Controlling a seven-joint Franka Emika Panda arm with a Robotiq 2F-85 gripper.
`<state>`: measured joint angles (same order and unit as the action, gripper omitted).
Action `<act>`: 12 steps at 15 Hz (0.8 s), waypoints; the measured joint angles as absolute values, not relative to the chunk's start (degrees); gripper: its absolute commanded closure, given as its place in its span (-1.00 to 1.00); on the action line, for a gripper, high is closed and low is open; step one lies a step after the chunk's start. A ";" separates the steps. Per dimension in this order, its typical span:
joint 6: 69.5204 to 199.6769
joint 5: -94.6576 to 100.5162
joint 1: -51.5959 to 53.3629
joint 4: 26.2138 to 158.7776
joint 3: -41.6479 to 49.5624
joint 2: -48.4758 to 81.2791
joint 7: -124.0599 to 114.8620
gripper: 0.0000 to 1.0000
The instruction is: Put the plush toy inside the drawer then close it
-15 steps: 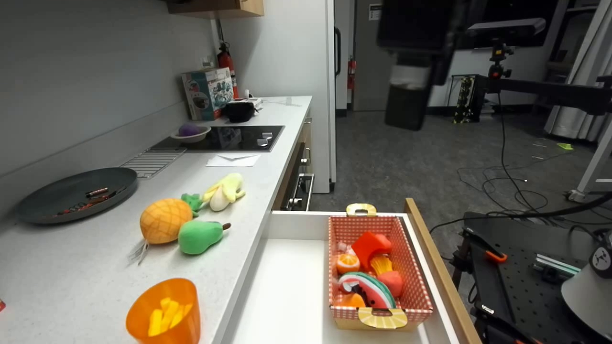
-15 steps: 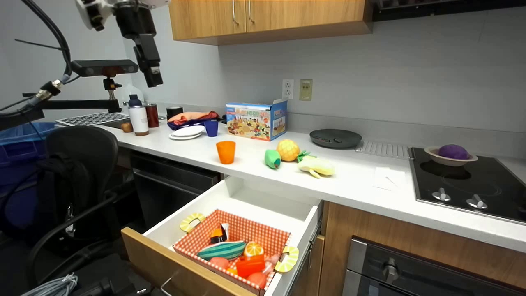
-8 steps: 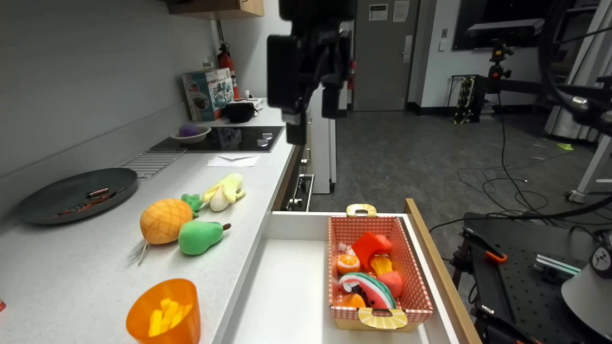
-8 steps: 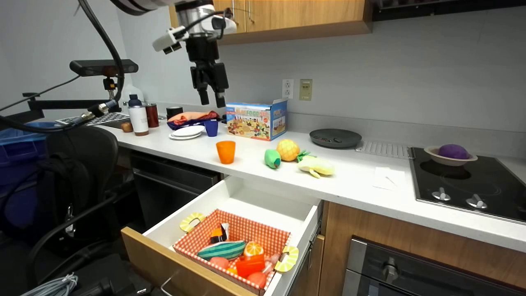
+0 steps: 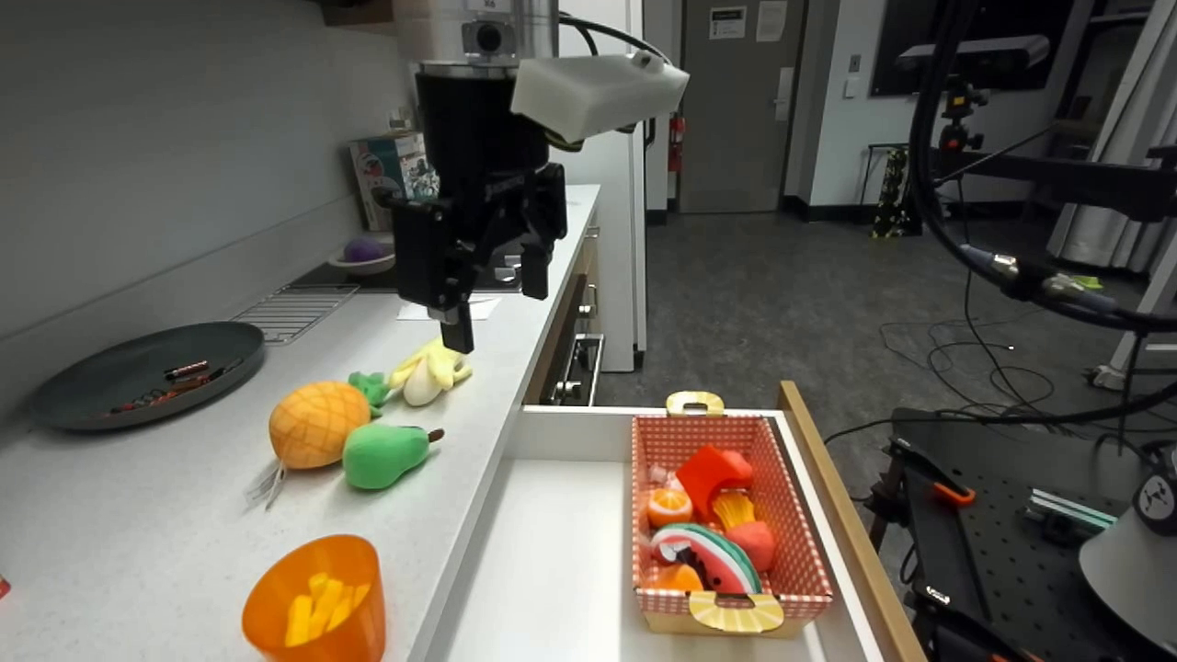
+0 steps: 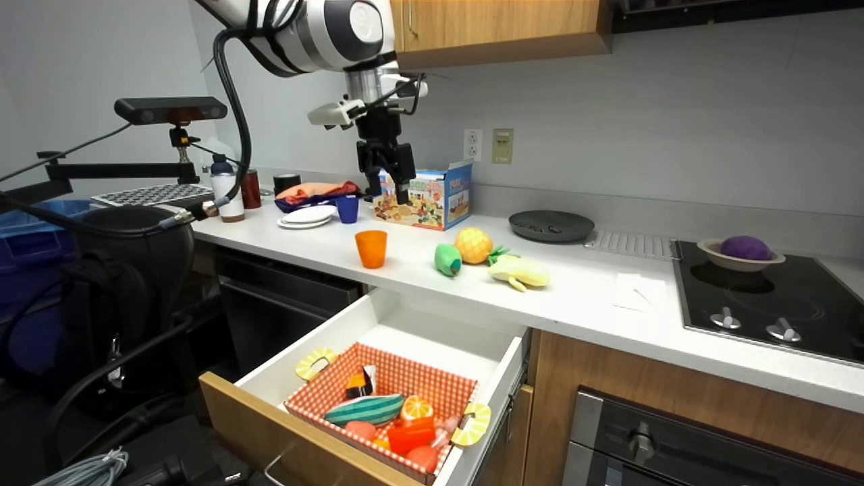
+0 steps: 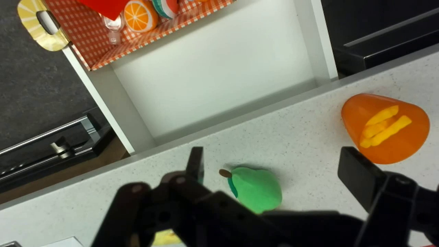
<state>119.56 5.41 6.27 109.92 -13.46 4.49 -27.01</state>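
Observation:
The orange plush toy [image 5: 317, 425] lies on the counter beside the green plush toy [image 5: 384, 456] and the pale yellow plush toy [image 5: 430, 370]. The orange plush [image 6: 473, 246] also shows in an exterior view. In the wrist view it is out of sight, and the green plush [image 7: 257, 188] shows between the fingers. The drawer [image 5: 556, 542] is pulled open below the counter edge; it also shows in an exterior view [image 6: 435, 343] and the wrist view [image 7: 223, 79]. My gripper [image 7: 275, 168] [image 5: 497, 308] [image 6: 389, 194] is open and empty, above the counter, apart from the toys.
A red checked box [image 5: 795, 496] with play food stands in the drawer's front part. An orange cup [image 5: 317, 602] with yellow sticks stands on the counter. A dark pan [image 5: 152, 377], a play food carton [image 6: 459, 192] and a cooktop [image 6: 763, 297] are further along.
My gripper has swung in over the counter and come lower, towards the plush toys. It has also turned, so both fingers show. The toys, drawer and box have not moved.

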 measured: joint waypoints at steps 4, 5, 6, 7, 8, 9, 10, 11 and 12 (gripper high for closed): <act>119.53 5.41 6.77 109.97 -13.07 3.78 -27.04 -1.00; 120.18 5.74 6.86 109.89 -12.68 4.20 -27.31 -1.00; 121.44 6.23 6.90 109.63 -12.28 5.08 -27.60 -1.00; 123.17 6.77 6.90 109.08 -11.77 6.47 -27.69 -1.00; 125.23 7.34 6.91 108.11 -11.11 8.34 -27.70 -1.00; 127.55 7.92 6.96 106.73 -10.47 10.66 -27.69 -1.00; 129.86 8.64 7.13 104.96 -9.87 13.23 -27.69 -1.00; 132.12 9.41 7.49 102.76 -9.19 16.09 -27.69 -1.00; 134.23 9.96 8.07 100.23 -8.47 19.04 -27.66 -1.00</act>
